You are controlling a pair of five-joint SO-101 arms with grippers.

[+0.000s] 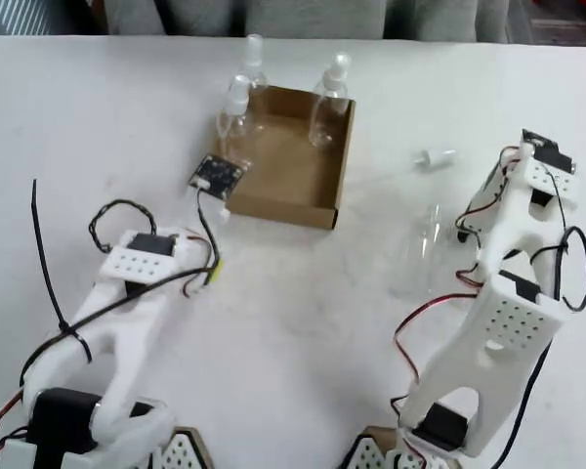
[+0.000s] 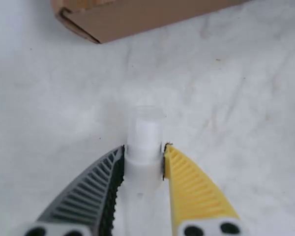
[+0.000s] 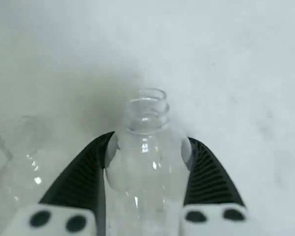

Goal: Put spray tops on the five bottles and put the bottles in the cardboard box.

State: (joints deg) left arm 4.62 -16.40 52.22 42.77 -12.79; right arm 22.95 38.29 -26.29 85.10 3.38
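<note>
Left gripper (image 2: 143,153): fingers clamped on white spray top (image 2: 145,130), over table (image 2: 236,98). Right gripper (image 3: 150,142): fingers pinching shoulders of clear open-necked bottle (image 3: 146,110). Cardboard box (image 1: 283,208) at table's 12 o'clock, capped bottle (image 1: 329,103) upright inside. Loose top (image 1: 432,156) at box's 3 o'clock.

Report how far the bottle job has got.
Done: a capped bottle and a second capped bottle stand in the cardboard box; a third bottle stands at its far edge, inside or not I cannot tell. In hand: the left gripper grips a spray top, the right gripper an uncapped bottle. Left: capping that one and the other bottle beside it, using the loose spray top, then boxing them.
</note>
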